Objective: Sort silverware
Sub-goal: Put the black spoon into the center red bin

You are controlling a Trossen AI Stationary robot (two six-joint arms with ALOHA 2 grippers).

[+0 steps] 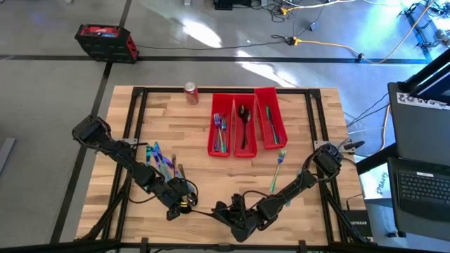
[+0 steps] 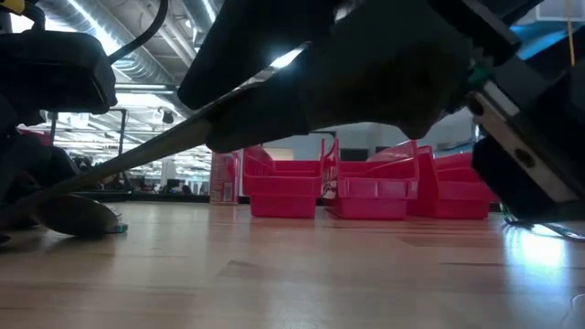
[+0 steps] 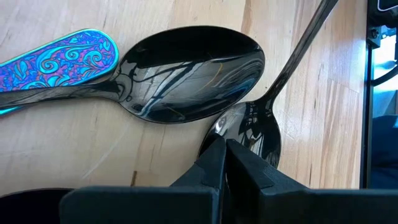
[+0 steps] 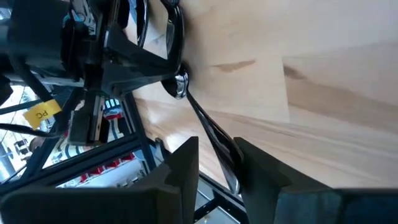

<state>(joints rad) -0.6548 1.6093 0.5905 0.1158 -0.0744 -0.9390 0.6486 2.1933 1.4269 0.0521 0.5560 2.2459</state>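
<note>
Right, only the left gripper is gripping the dark spoon (image 3: 252, 134): left gripper (image 3: 225, 163) pinching its bowl, right gripper (image 4: 217, 163) still part open around its handle.

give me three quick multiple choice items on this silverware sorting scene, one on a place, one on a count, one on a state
1. Where does the soda can stand?
A. inside a bin
B. on the table left of the red bins
C. in a gripper

2. How many red bins are there?
A. two
B. three
C. five

3. The left gripper is
A. shut on a spoon
B. wide open
C. holding the can

Answers:
1 B, the high view shows it beside the far-left bin.
2 B, three lie side by side.
3 A, its fingers pinch the spoon's bowl, while the right gripper straddles the handle.
</note>
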